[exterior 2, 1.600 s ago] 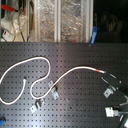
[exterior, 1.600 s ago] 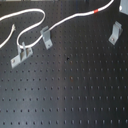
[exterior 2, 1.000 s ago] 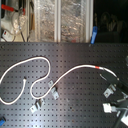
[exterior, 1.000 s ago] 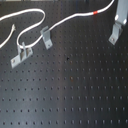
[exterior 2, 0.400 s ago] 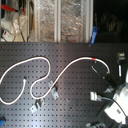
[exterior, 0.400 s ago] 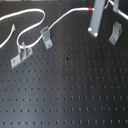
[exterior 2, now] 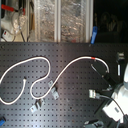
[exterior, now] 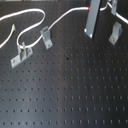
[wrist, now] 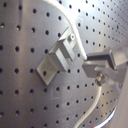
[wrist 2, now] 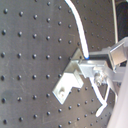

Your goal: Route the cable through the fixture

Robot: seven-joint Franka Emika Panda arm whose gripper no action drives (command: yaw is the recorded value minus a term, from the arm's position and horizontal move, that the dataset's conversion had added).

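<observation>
The white cable [exterior: 65, 17] loops in from the first exterior view's left, passes one upright fixture clip [exterior: 46, 36] and rises to its red band [exterior: 89, 8]. A second such clip [exterior: 116, 32] stands at the right. My gripper [exterior: 90, 33] hangs as a long grey strip between the red band and the right clip. In both wrist views the cable [wrist: 92, 107] [wrist 2: 77, 27] runs into the closed fingers [wrist: 105, 62] right beside a clip [wrist: 57, 57] [wrist 2: 67, 85]. In the second exterior view the gripper [exterior 2: 113, 89] is below the red band [exterior 2: 94, 59].
A low flat bracket with two posts [exterior: 21, 54] sits left of the left clip, also seen as the bracket [exterior 2: 37, 105] in the second exterior view. Everything stands on a black perforated board [exterior: 70, 90]. Shelves with clutter [exterior 2: 50, 20] rise behind it.
My gripper has come in from the first exterior view's right and now stands beside the red band. In the second exterior view it has shifted left.
</observation>
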